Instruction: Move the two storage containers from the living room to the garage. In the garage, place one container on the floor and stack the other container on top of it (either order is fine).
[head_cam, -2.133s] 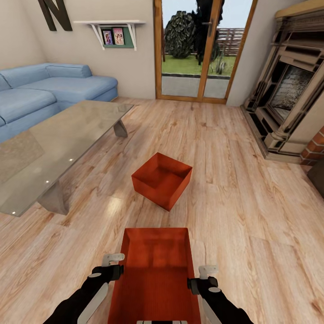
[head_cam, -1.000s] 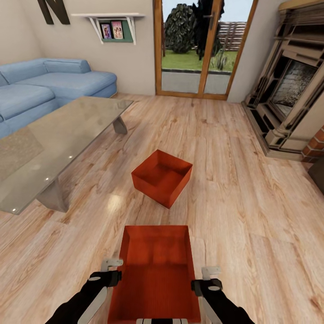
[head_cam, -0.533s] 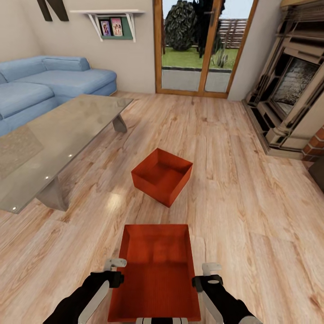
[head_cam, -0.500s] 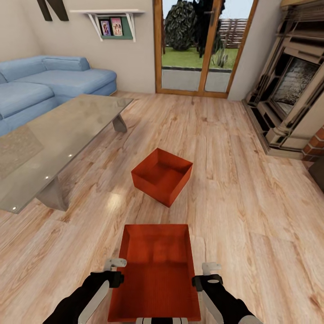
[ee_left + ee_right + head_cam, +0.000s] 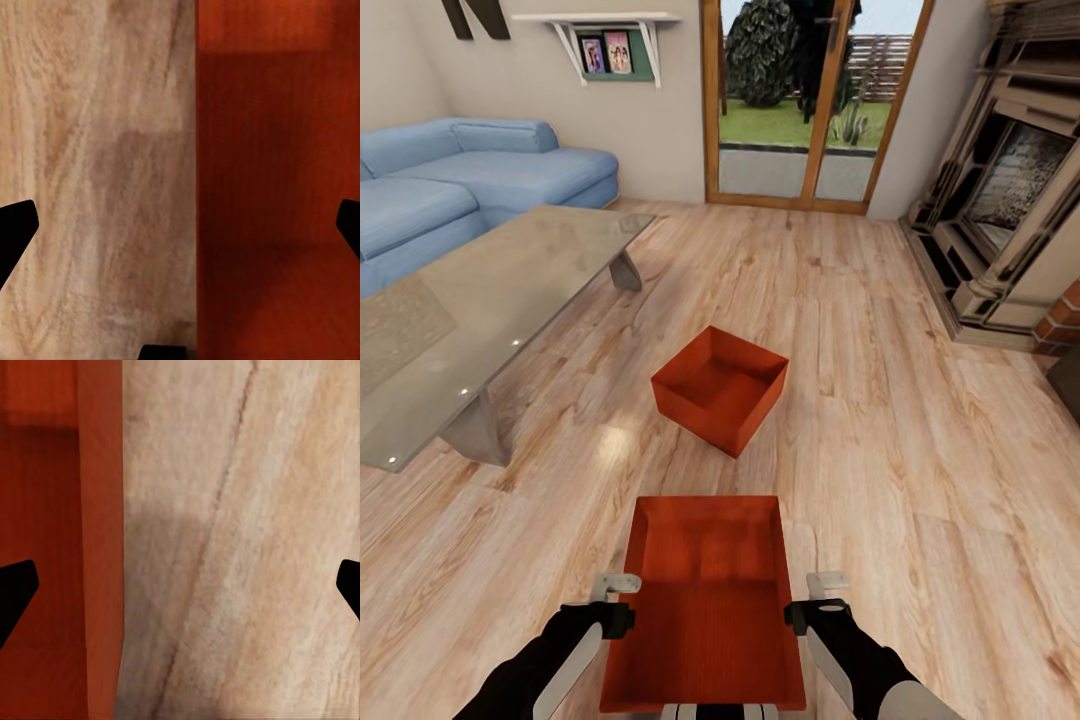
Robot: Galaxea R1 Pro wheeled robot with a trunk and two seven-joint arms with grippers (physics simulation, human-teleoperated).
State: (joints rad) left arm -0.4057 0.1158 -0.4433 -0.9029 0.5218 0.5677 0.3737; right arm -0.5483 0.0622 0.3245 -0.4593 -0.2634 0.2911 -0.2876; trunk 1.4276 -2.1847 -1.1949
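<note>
Two orange-red storage containers sit in the living room, on the light wood plank floor [image 5: 920, 470]. The nearer container [image 5: 705, 600] lies square to the robot, directly between its two arms; its open top shows a plain ribbed bottom and slightly tapered walls, with nothing inside it. The farther container [image 5: 720, 388] stands a little ahead, turned at an angle so that one corner points toward the robot, and it too is empty. The two bins are apart, with bare planks between them. The left end effector [image 5: 614, 590] hangs over the near bin's left wall and the right end effector [image 5: 822, 588] over its right wall. In each wrist view the dark fingertips [image 5: 15, 232] [image 5: 13, 589] stand at opposite edges, so both end effectors are spread wide, each straddling a wall with one finger over the bin's inside and one over the planks, gripping nothing. To the left stands a glass-topped coffee table [image 5: 470, 320] with a blue sofa [image 5: 470, 185] behind it. A glazed wooden door [image 5: 810, 100] faces the garden, and a fireplace [image 5: 1010, 200] stands at the right.
</note>
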